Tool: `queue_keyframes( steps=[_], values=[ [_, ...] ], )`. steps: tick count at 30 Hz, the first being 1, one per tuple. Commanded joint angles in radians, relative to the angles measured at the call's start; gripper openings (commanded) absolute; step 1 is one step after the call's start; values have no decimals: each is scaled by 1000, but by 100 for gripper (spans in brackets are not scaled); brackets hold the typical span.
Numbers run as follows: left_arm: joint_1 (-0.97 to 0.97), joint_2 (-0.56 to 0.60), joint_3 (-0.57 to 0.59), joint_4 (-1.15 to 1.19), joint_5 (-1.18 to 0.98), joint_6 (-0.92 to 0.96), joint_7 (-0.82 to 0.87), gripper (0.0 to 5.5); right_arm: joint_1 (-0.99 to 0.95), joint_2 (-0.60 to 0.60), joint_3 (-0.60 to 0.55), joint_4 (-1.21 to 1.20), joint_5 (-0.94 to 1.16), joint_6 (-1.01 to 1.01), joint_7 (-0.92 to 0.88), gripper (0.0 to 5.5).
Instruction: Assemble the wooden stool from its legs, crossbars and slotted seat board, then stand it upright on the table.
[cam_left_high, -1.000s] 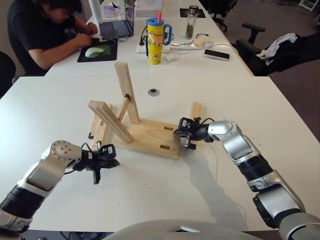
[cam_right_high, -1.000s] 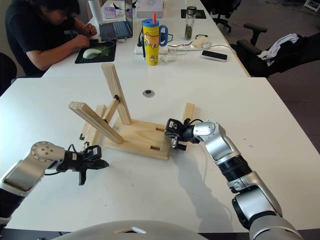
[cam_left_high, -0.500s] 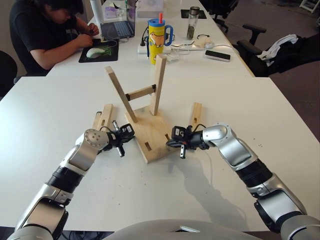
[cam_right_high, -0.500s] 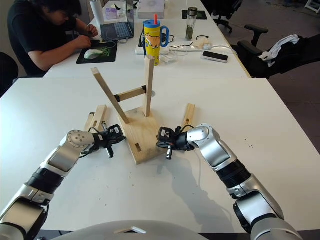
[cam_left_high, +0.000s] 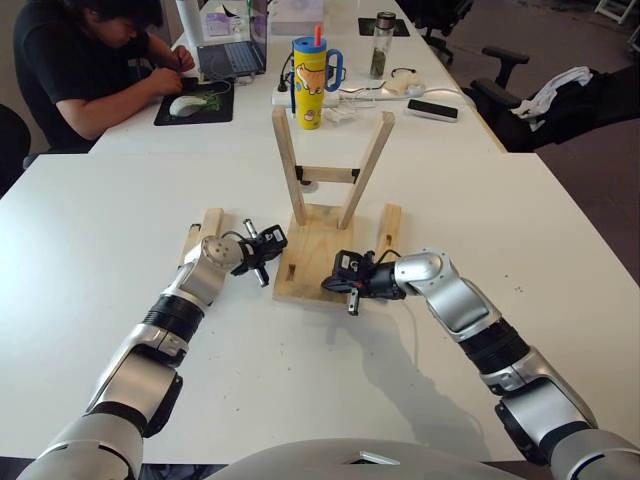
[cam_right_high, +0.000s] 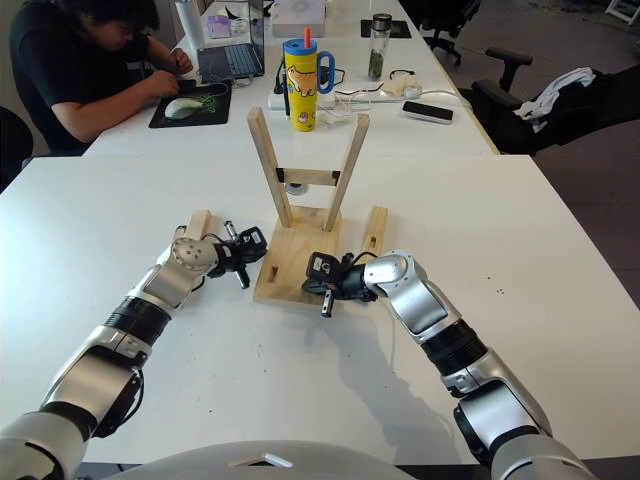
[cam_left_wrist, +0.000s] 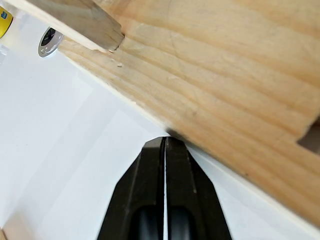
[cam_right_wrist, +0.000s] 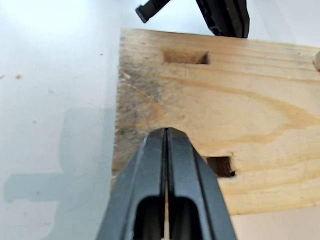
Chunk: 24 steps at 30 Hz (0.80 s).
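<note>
Flanking seat board (cam_left_high: 305, 262) | left end effector (cam_left_wrist: 165, 144) closed | right end effector (cam_right_wrist: 166, 134) closed | loose leg (cam_left_high: 391, 225) near | tumbler (cam_left_high: 312, 85) behind

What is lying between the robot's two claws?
The slotted seat board, lying flat; the left gripper and right gripper flank it, as the left eye view shows.

A broad white table (cam_left_high: 560, 230) fills the foreground, and butted against its far edge stands a second white table (cam_left_high: 200, 135) – this one carries a laptop (cam_left_high: 232, 55), a black mouse mat (cam_left_high: 195, 103), a yellow tumbler (cam_left_high: 312, 85), a dark bottle (cam_left_high: 381, 45) and a phone (cam_left_high: 434, 109). To the right lies dark floor (cam_left_high: 590, 180), where a black office chair (cam_left_high: 510, 70) stands beside a draped white cloth (cam_left_high: 560, 85).
</note>
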Motion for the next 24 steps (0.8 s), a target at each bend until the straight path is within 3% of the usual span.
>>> queue_keyframes(
  steps=[1,11,24],
  values=[
    [90,45,-2,-95,-12,57,-72,1,31,-19,24,57,-37,18,-15,0],
    [285,124,-79,-395,-49,217,-225,1,30,-51,9,54,-41,-26,-20,0],
    [273,117,-85,-430,-61,230,-207,1,-30,86,-283,115,69,-136,-278,0]
  ],
)
